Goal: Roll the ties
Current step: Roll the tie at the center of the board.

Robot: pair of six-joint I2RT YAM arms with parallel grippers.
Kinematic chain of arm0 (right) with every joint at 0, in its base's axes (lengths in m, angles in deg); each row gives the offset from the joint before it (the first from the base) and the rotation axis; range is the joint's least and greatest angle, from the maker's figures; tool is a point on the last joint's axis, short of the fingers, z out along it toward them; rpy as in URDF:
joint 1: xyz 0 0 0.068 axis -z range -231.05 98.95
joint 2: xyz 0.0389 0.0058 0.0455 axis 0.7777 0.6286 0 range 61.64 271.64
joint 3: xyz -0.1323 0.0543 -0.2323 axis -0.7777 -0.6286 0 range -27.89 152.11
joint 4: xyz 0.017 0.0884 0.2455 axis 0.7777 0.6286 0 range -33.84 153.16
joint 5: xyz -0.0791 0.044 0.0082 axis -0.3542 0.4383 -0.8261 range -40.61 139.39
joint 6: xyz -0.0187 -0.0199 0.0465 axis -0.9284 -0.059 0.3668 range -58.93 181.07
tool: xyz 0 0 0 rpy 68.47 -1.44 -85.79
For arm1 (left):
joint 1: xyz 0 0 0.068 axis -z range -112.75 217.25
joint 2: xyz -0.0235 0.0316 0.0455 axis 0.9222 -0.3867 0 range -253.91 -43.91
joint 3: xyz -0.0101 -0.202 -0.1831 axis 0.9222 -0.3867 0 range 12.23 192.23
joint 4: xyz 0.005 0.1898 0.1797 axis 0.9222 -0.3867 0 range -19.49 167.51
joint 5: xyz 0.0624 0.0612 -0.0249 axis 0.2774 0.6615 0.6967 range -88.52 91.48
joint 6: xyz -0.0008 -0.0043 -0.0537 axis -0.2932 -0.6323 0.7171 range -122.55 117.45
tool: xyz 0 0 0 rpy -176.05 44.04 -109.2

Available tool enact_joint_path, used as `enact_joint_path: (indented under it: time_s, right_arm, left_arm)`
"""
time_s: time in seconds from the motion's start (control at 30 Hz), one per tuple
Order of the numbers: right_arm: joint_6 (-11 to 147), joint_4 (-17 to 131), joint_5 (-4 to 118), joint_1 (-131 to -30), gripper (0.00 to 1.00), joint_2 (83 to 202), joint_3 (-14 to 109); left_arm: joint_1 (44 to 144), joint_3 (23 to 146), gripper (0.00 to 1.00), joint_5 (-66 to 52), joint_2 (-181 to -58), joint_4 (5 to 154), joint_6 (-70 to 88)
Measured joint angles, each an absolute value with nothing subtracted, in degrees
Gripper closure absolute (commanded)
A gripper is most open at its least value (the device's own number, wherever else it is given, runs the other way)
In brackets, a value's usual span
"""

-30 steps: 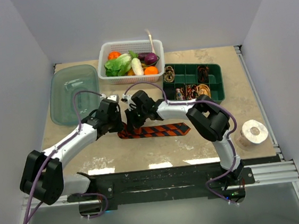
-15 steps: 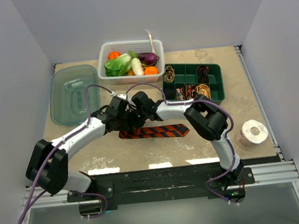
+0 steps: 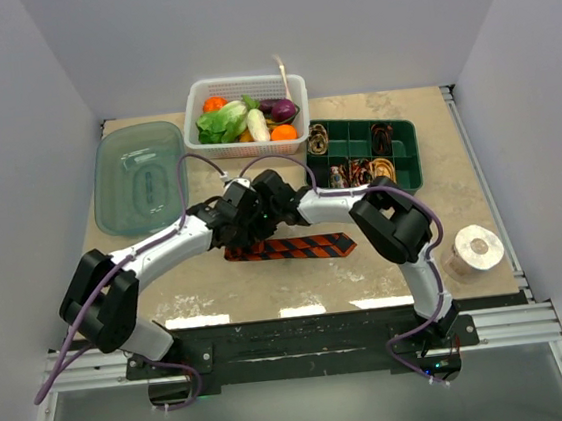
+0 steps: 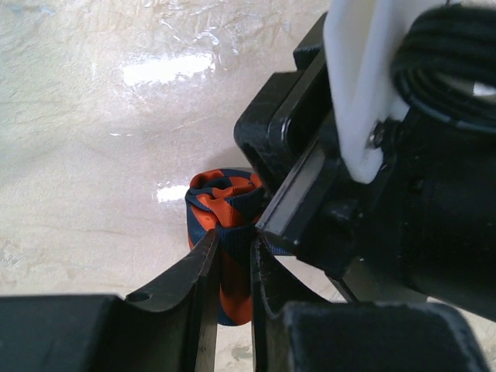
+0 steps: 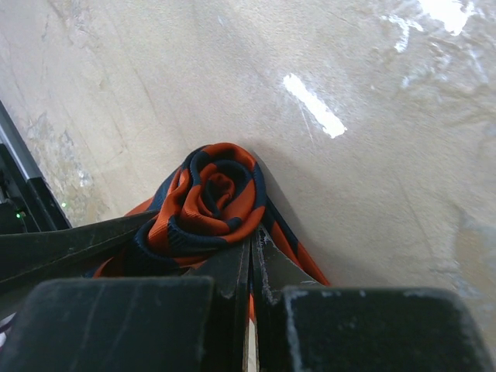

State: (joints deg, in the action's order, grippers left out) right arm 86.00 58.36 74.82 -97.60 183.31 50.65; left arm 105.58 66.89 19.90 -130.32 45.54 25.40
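Note:
The orange-red and dark striped tie lies flat on the table in the top view, its left end rolled into a small coil. Both grippers meet at that coil. My left gripper is shut on the side of the rolled coil; in the top view it sits just left of my right gripper. My right gripper is shut on a layer of the tie at the edge of the coil. Brown and tan rolled ties sit in the green tray.
A white basket of vegetables stands at the back. A clear green-tinted container lies at the back left. A white tape roll stands at the right, near the table's front edge.
My left arm has swung right, up against the right gripper, and its gripper now sits on the coil. The right gripper and the tie have barely moved.

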Motion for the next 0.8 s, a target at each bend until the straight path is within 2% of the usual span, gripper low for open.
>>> enact_joint_path:
  time_s: [0.53,0.73,0.8]
  right_arm:
    - [82.7,59.83,72.5,-92.28,1.0,177.3,45.49]
    - [81.87,60.81,71.37,-90.93,1.0,176.64,44.75]
    - [81.65,61.09,71.32,-90.84,1.0,176.64,44.73]
  left_arm:
    - [107.94,66.91,0.93,20.36,-131.98,45.83,25.61]
    - [109.53,67.43,0.84,20.31,-134.26,46.31,25.94]
    - [109.95,67.74,0.75,20.36,-134.89,46.33,25.94]
